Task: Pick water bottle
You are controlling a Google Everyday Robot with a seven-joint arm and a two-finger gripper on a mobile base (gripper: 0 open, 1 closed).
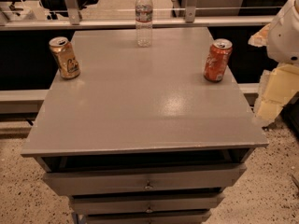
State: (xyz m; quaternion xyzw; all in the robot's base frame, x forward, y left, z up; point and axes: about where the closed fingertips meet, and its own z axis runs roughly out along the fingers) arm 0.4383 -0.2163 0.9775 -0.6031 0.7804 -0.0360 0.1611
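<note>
Since nothing has hold of the water bottle (144, 18) yet, the pick looks to be at its very start, with reach, grasp and lift all left to do. At the left edge of the grey tabletop (140, 111), toward the back, a gold can (64, 57) stands upright. At the middle of the far edge the water bottle stands upright with its white cap on, well apart from both cans and with bare surface around it, so an approach from the front seems unhindered. On the right an orange-red can (217, 59) stands near that edge. Further right a white rounded robot part (286, 29) shows at the border; the gripper itself is in view, wide open and carrying nothing. Below the top, drawers (147, 181) are stacked, with a dark gap above the uppermost. A metal rail (93, 23) runs behind the table, the floor (18, 199) is speckled, and the pale yellow gripper fingers are at the right
</note>
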